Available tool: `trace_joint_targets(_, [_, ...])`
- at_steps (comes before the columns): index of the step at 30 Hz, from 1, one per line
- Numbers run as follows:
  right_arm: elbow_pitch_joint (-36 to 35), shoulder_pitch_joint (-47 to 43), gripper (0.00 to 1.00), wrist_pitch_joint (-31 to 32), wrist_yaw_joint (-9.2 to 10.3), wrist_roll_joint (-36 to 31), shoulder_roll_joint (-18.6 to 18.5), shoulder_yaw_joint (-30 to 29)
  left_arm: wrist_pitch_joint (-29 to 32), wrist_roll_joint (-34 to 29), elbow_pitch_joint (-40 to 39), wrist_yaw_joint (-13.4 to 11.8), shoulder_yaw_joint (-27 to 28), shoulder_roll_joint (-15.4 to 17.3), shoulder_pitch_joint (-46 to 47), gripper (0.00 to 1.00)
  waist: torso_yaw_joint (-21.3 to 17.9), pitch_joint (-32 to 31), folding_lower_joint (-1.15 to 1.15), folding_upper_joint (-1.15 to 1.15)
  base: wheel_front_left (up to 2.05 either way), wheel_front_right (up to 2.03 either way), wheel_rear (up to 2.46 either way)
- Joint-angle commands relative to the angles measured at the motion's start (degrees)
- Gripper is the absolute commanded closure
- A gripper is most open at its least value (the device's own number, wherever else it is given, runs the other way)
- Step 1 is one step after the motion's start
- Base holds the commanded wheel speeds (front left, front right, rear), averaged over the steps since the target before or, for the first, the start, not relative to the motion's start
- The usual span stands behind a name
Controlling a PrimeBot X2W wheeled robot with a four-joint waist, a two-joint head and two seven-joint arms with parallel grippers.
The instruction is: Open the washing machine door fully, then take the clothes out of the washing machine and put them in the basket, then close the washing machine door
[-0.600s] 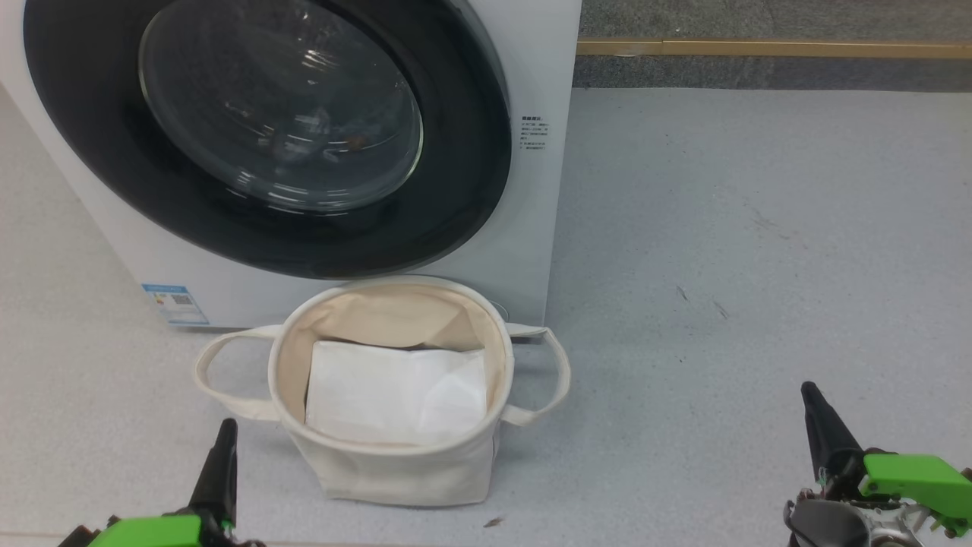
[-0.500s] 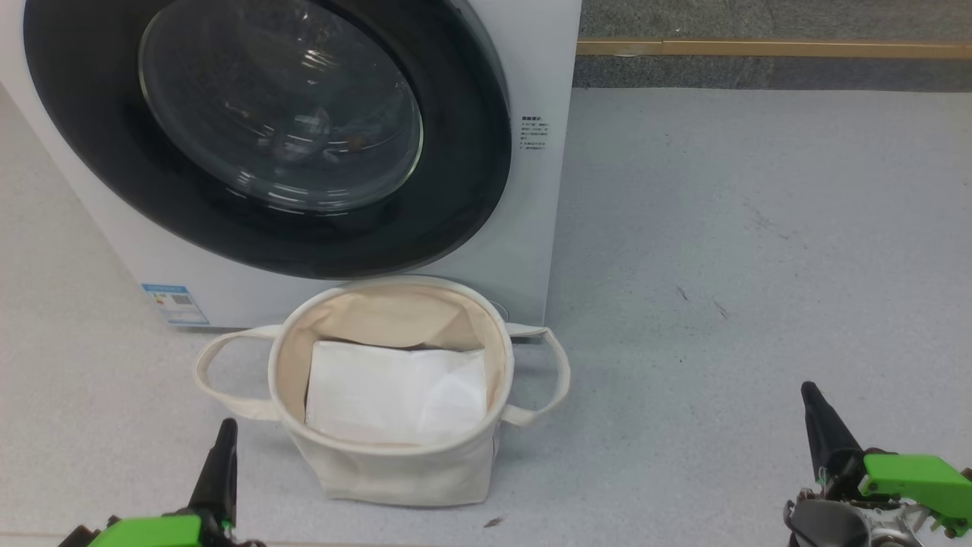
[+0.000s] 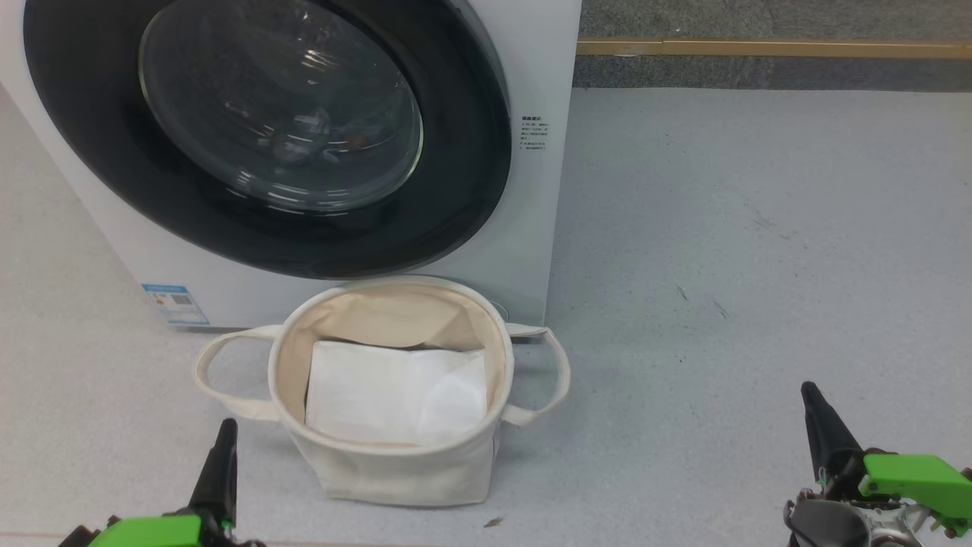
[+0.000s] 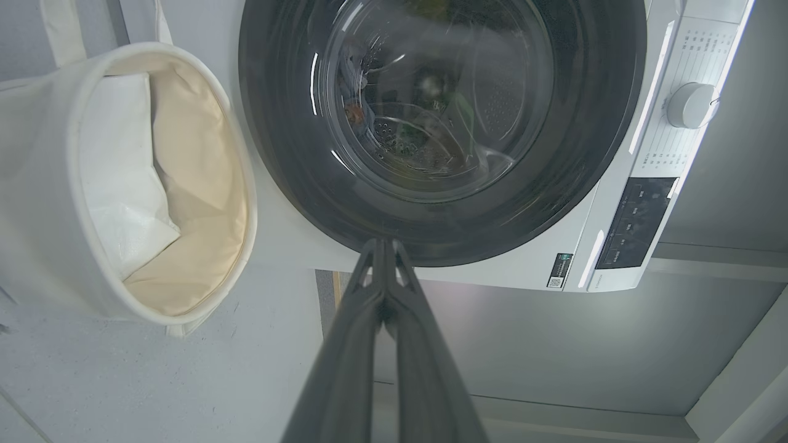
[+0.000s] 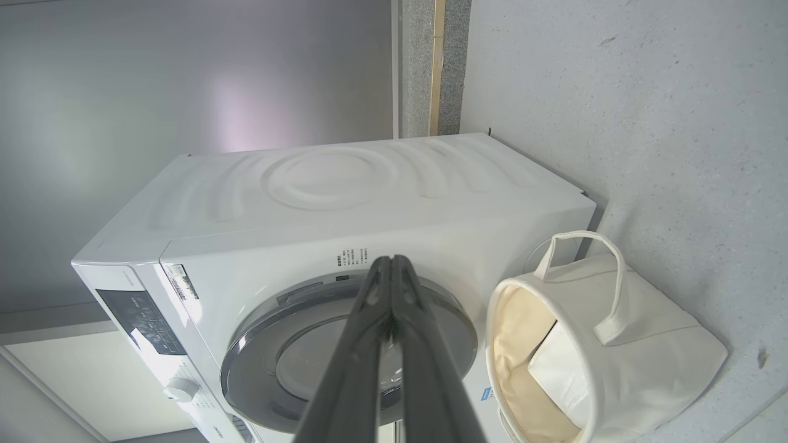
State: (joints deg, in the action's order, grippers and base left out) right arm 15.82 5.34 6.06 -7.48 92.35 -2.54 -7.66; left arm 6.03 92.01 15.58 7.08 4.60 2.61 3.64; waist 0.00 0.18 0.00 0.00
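The white washing machine point(image 3: 535, 190) point(image 5: 332, 197) stands at the upper left of the head view, its round black-rimmed door point(image 3: 471, 182) point(image 4: 591, 147) point(image 5: 258, 344) closed flat against the front. Through the glass the clothes point(image 4: 425, 132) are only dim shapes in the drum. The cream basket point(image 3: 380, 467) point(image 4: 37, 184) point(image 5: 652, 344) sits on the floor just before the machine, holding a flat white sheet. My left gripper point(image 3: 224, 433) point(image 4: 383, 246) is shut and empty at the lower left. My right gripper point(image 3: 811, 396) point(image 5: 389, 261) is shut and empty at the lower right.
Grey floor point(image 3: 759, 251) spreads to the right of the machine up to a dark kerb with a wooden strip point(image 3: 774, 49). The machine's control panel and dial point(image 4: 692, 104) sit along its top front.
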Motion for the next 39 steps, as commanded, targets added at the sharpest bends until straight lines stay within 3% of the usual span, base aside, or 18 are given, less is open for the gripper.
trace_joint_targets(1, [-1.79,0.85,1.0,0.41,-0.01,-0.16,-0.33,1.16,0.44,0.18,-1.56,0.41,1.9,0.27,2.54,1.0,0.0,0.0,0.0,0.0,0.0,0.0,0.0])
trace_joint_targets(39, [-1.79,0.85,1.0,0.41,-0.01,-0.16,-0.33,1.16,0.44,0.18,-1.56,0.41,1.9,0.27,2.54,1.0,0.0,0.0,0.0,0.0,0.0,0.0,0.0])
